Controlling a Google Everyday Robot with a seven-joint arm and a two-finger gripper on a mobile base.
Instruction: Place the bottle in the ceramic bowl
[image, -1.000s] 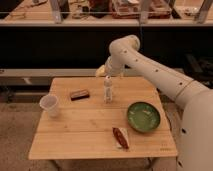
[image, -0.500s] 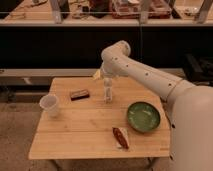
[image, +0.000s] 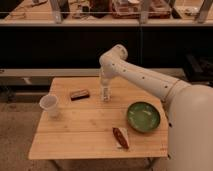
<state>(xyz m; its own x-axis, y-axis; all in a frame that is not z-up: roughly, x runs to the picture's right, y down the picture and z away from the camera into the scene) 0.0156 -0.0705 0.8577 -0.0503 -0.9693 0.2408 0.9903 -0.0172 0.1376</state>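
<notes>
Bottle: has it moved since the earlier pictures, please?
No. The bottle still stands just right of the brown block, with the gripper at its top.

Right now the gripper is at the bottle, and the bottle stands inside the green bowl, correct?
Not quite. The camera view shows the gripper at the bottle, but the bottle stands on the wooden table, apart from the green bowl, not inside it.
</notes>
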